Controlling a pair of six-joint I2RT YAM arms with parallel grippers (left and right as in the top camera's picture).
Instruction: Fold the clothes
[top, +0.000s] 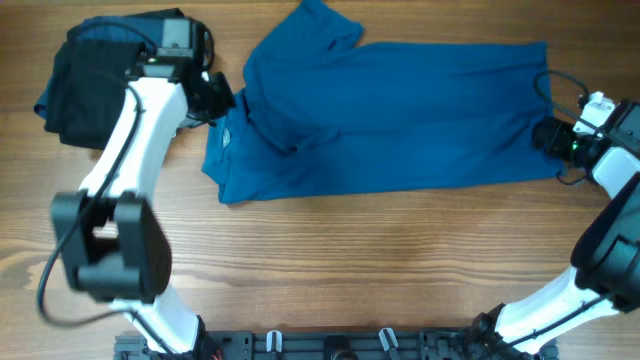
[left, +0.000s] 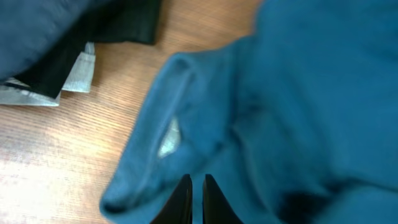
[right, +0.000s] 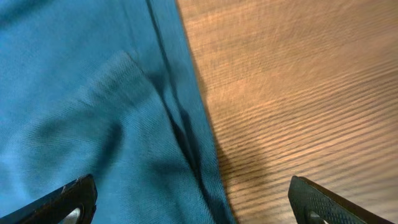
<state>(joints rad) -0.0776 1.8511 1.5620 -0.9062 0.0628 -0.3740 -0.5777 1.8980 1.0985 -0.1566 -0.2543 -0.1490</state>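
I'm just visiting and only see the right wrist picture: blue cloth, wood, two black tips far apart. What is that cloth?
Observer: The hem end of a blue polo shirt lying sideways across the table; overhead shows its collar at the opposite end.
Operator: Is the other arm busy?
Observer: The left fingers sit nearly closed over the cloth by the collar.
Operator: Anything else there?
Observer: A dark pile of clothes lies just past the collar end.
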